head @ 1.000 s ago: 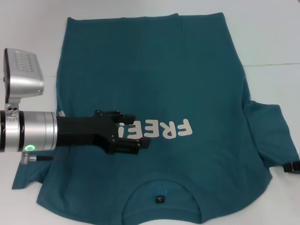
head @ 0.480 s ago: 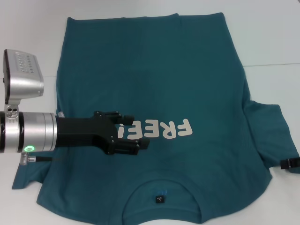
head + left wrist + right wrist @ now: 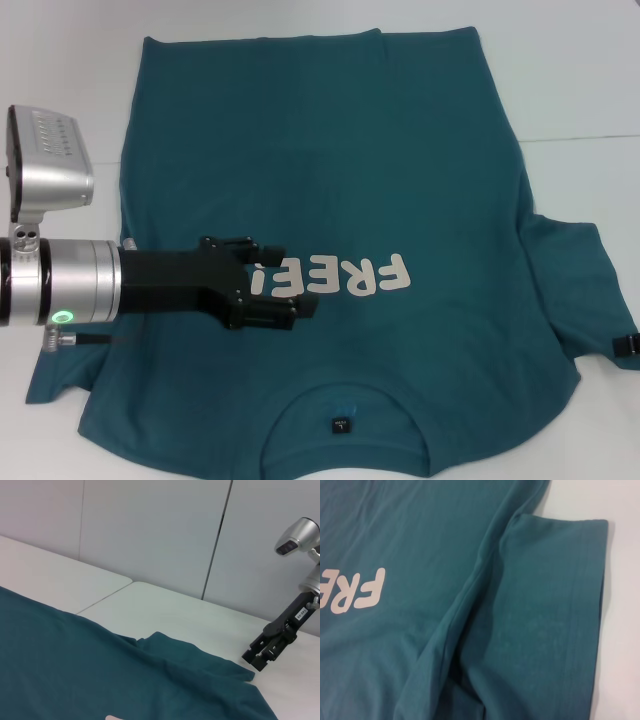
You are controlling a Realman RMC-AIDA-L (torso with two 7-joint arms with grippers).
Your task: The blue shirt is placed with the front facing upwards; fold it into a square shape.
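The blue shirt [image 3: 330, 190] lies spread flat on the white tabletop [image 3: 560, 70], front side up, collar toward six o'clock and hem toward twelve in the head view. The cream letters "FREE" [image 3: 335, 277] run across the chest, upside down from where the robot's head looks. A small black tag [image 3: 341, 425] sits inside the round collar. The sleeve on the robot's right [image 3: 585, 290] sticks out toward three o'clock, a bit rumpled where it meets the body. The opposite sleeve is mostly hidden under the left arm.

The left gripper [image 3: 295, 290] reaches in from nine o'clock and hangs over the chest, its black jaws at the left end of the lettering. The jaws are wide open, not pinching cloth but only hovering above it. A green light glows on the silver wrist behind it.

The right gripper [image 3: 260, 657] is out at the shirt's three o'clock side, just past the edge of that sleeve, above bare tabletop. In the left wrist view its black jaws point down toward the surface with a gap between them, holding nothing. The right wrist view looks down on the sleeve [image 3: 555, 610] and part of the lettering.
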